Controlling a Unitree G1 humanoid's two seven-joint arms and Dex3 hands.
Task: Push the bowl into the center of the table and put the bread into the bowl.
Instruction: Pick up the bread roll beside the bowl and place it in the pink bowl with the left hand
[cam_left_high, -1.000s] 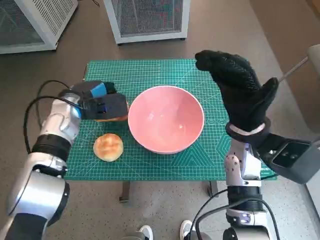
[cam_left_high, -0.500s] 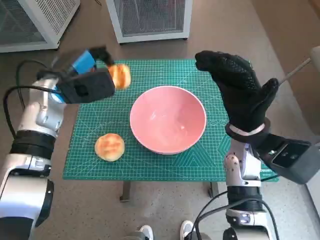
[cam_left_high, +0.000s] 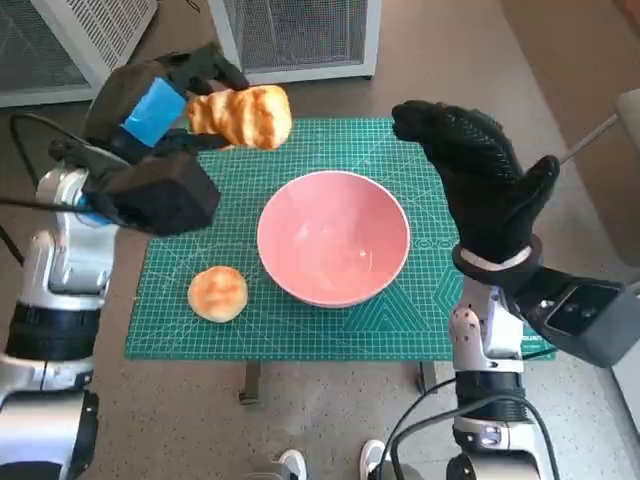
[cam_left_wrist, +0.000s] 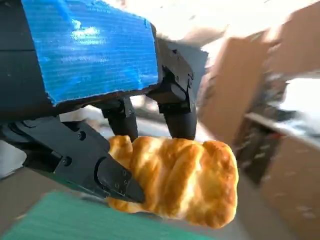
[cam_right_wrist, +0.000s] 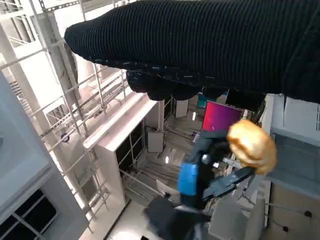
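A pink bowl (cam_left_high: 333, 250) stands near the middle of the green mat (cam_left_high: 300, 150). My left hand (cam_left_high: 165, 100) holds a golden, ridged piece of bread (cam_left_high: 243, 115) high above the mat's far left part, left of the bowl. The left wrist view shows that bread (cam_left_wrist: 175, 180) pinched between the black fingers (cam_left_wrist: 115, 175). A second, round bun (cam_left_high: 217, 293) lies on the mat left of the bowl, toward the front. My right hand (cam_left_high: 478, 180) is raised right of the bowl with its fingers spread, holding nothing. In the right wrist view the glove (cam_right_wrist: 210, 45) fills the top and the held bread (cam_right_wrist: 251, 146) shows beyond it.
Two white perforated cabinets (cam_left_high: 300, 35) (cam_left_high: 60, 40) stand on the floor behind the table. A person's shoes (cam_left_high: 290, 465) show at the table's front edge. A grey box (cam_left_high: 585, 320) sits on my right forearm.
My left hand has lifted the ridged bread off the mat beside the bowl and carried it up and away from me. The right hand and the bowl have hardly moved.
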